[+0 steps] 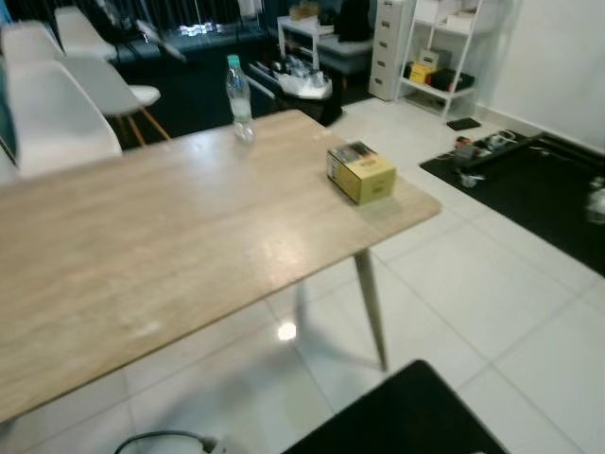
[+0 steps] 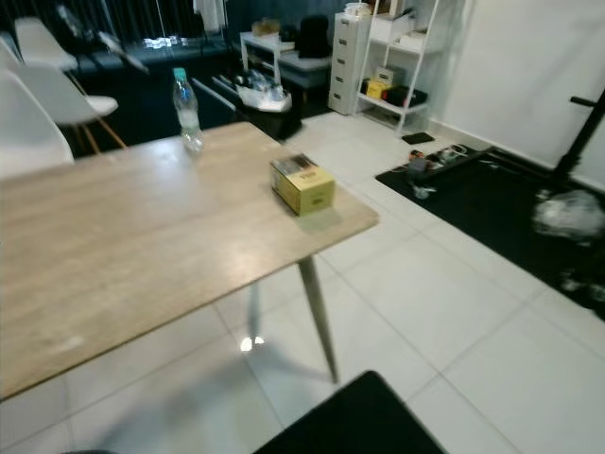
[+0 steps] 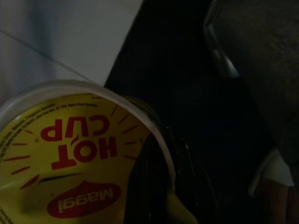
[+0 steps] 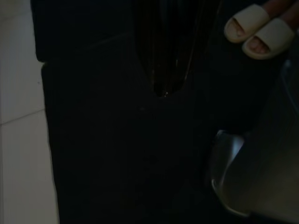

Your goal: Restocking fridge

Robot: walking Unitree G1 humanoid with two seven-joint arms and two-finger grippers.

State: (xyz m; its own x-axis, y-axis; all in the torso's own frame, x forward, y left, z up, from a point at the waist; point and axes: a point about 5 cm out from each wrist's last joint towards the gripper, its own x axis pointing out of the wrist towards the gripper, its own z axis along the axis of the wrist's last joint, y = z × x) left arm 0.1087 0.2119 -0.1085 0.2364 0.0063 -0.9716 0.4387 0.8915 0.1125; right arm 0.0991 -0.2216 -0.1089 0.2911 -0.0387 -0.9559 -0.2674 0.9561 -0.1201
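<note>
A Maggi Hot Cup noodle cup (image 3: 70,163) with a yellow lid sits in my left gripper (image 3: 140,186), which is shut on it. One black finger (image 3: 156,182) lies across the cup's rim and the other shows just outside it. My right gripper (image 4: 162,88) hangs low over a black mat (image 4: 117,154), its fingers together with nothing held. On the wooden table (image 1: 170,255) ahead stand a clear water bottle (image 1: 239,97) at the far edge and a yellow box (image 1: 360,172) near the right corner.
White chairs (image 1: 57,104) stand along the table's far left side. A black mat (image 1: 406,421) lies on the white tiles just below me, and another (image 2: 492,203) at the right holds clutter. White shelves and drawers (image 1: 444,52) line the back. A person's slippered feet (image 4: 257,30) stand near my right arm.
</note>
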